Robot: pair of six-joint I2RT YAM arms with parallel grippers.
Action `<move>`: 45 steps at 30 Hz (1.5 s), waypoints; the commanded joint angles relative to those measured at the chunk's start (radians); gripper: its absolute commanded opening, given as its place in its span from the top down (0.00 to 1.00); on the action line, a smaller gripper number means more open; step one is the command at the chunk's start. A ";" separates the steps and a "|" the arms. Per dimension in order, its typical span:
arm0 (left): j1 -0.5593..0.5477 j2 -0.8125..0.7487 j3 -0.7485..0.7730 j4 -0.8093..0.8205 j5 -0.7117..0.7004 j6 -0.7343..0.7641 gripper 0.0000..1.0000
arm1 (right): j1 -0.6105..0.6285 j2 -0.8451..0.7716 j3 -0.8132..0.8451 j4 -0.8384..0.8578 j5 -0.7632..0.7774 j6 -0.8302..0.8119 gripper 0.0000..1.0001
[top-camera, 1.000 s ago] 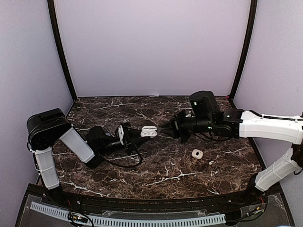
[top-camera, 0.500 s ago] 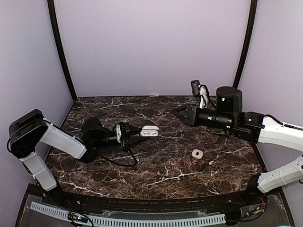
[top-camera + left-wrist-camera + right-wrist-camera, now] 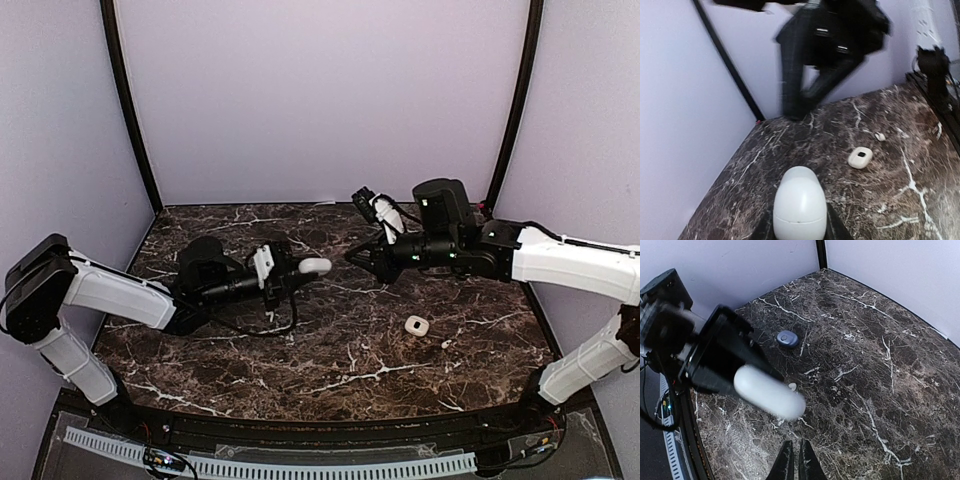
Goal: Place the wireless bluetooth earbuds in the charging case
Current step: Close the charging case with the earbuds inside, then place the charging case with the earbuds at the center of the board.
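Observation:
My left gripper [image 3: 298, 268] is shut on a white egg-shaped charging case [image 3: 314, 265] and holds it above the table. In the left wrist view the case [image 3: 800, 202] shows a closed seam and no sockets. My right gripper [image 3: 352, 255] points at the case from the right, a short gap away. Its fingers [image 3: 788, 455] are together and empty, with the blurred case [image 3: 770, 392] just ahead. A tiny white earbud [image 3: 792, 386] lies on the marble under the case. Another tiny white earbud [image 3: 446, 344] lies at the right, also in the left wrist view [image 3: 880, 136].
A small white rounded-square piece with a dark spot [image 3: 417, 325] lies next to the right earbud, also seen from the left wrist [image 3: 860, 157]. A dark blue rounded case [image 3: 787, 338] lies on the table beyond the left gripper. Lavender walls enclose the marble table [image 3: 350, 370].
My right gripper drew back from the case, then swung round to point at it again. My left arm lifted the case slightly; its two sockets no longer show.

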 commanded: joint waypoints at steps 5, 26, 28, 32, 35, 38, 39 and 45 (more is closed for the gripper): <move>0.131 -0.086 0.011 -0.245 -0.422 -0.779 1.00 | -0.042 -0.004 -0.101 0.216 0.041 -0.007 0.97; 0.372 0.114 0.268 -0.911 -0.217 -0.984 0.99 | -0.134 0.142 -0.073 0.233 0.074 0.090 1.00; 0.376 0.169 0.315 -0.924 -0.170 -0.964 1.00 | -0.154 0.133 -0.090 0.189 0.090 0.092 1.00; 0.384 0.239 0.377 -0.952 -0.152 -0.940 0.95 | -0.176 0.075 -0.153 0.113 0.134 0.079 0.89; 0.402 0.288 0.407 -0.959 -0.110 -0.941 0.91 | -0.185 0.034 -0.205 0.064 0.172 0.081 0.84; 0.408 0.302 0.415 -0.947 -0.067 -0.916 0.63 | -0.203 0.016 -0.239 -0.025 0.219 0.115 0.70; 0.407 0.295 0.411 -0.948 -0.083 -0.909 0.53 | -0.211 0.017 -0.239 -0.049 0.235 0.125 0.61; 0.408 0.185 0.326 -0.949 -0.201 -0.897 0.29 | -0.232 0.023 -0.231 -0.245 0.303 0.181 0.43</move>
